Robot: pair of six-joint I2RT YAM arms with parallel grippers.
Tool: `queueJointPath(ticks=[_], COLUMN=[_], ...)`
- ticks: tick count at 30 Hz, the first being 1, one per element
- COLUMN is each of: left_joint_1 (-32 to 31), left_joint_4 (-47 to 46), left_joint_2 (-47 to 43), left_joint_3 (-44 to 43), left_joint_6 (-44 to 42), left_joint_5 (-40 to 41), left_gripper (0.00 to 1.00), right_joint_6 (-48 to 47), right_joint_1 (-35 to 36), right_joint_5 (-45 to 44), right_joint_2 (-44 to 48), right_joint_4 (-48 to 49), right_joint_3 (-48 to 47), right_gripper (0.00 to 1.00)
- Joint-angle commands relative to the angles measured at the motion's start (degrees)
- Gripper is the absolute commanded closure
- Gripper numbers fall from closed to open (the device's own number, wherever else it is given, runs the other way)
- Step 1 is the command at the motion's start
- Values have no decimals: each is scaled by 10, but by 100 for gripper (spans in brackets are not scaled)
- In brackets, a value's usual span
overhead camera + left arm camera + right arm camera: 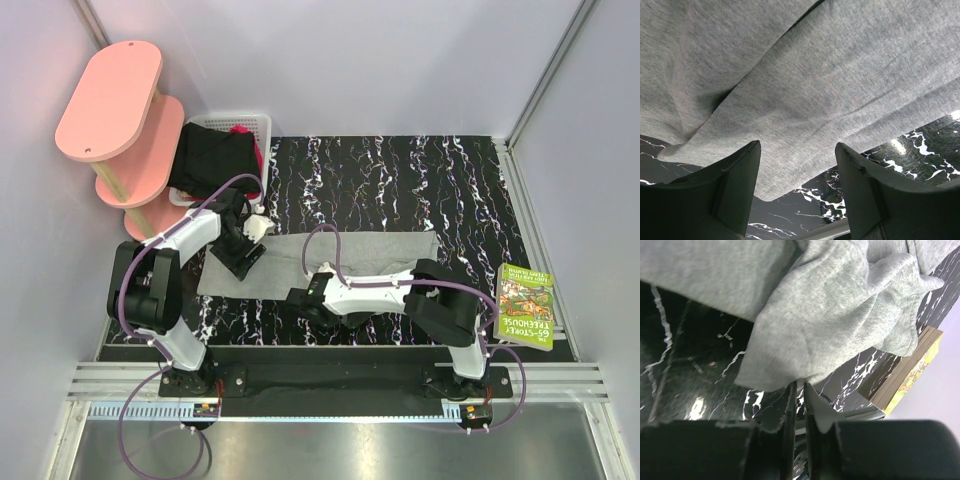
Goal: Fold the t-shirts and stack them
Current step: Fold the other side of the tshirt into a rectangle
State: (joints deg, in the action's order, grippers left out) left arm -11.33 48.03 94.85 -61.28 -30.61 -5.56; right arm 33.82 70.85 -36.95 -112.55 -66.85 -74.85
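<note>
1. The grey shirt [370, 255] lies flat on the tabletop [420, 180], its edge just ahead of the left gripper [797, 150], jaws apart.
2. The right gripper [799, 390] pinches a bunched corner between closed fingers.
3. Light, limp cloth: probably best held at corners.

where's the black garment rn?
Top view, far left: the black cloth garment lies in the white lattice plastic basket, beside the pink three-tier shelf.

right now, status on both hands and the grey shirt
Left hand open over grey shirt. Right hand shut on its edge. Book at right, clear of it.
</note>
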Motion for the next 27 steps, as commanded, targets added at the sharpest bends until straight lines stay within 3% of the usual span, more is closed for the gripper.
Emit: queueJointPath(ticks=[1, 5, 12, 15, 27], left_joint_1=[3, 3, 3, 3, 3], left_joint_4=[2, 2, 3, 3, 9], left_joint_2=[-28, -30, -31, -32, -40], left_joint_3=[-11, -9, -5, -7, -9], left_joint_6=[-9, -9, -11, -11, -16], left_joint_5=[6, 5, 6, 6, 6], left_gripper=[34, 34, 34, 34, 34], right_joint_6=[25, 27, 28, 28, 64], right_joint_1=[-16, -28, -25, -18, 4], right_joint_5=[-30, -34, -6, -6, 5], right_joint_2=[15, 19, 12, 19, -17], right_joint_4=[10, 15, 21, 23, 37], right_joint_3=[10, 15, 14, 16, 38], right_gripper=[85, 83, 47, 40, 41])
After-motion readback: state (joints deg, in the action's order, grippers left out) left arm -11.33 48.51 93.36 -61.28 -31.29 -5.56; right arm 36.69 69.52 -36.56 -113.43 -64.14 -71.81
